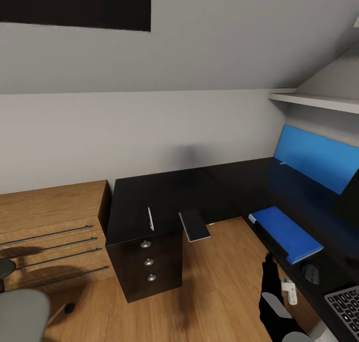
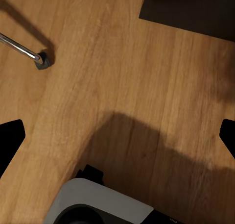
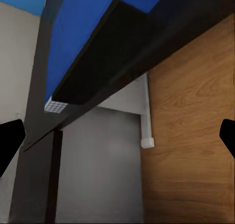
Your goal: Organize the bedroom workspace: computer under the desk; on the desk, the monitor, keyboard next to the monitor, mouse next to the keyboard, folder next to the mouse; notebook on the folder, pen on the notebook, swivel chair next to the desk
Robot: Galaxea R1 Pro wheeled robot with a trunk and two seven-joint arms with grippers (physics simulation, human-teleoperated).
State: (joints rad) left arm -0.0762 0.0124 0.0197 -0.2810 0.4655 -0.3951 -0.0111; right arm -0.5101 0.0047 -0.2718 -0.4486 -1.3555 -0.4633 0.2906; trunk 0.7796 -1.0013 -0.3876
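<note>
Folder down, stacking left
Folder point(image 1: 286, 233) lies on desk point(image 1: 164, 192); notebook point(image 1: 195, 225) (overhanging) unstacked; right gripper point(image 1: 277, 277) released.

Keyboard point(image 1: 345, 306) and swivel chair point(image 1: 22, 314) — both cut off by frame edges.

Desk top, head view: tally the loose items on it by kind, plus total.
Blue folder: 1
Black notebook, overhanging the desk edge: 1
Pen: 1
Mouse: 1
Keyboard, partly cut off by the frame: 1
Total: 5
</note>
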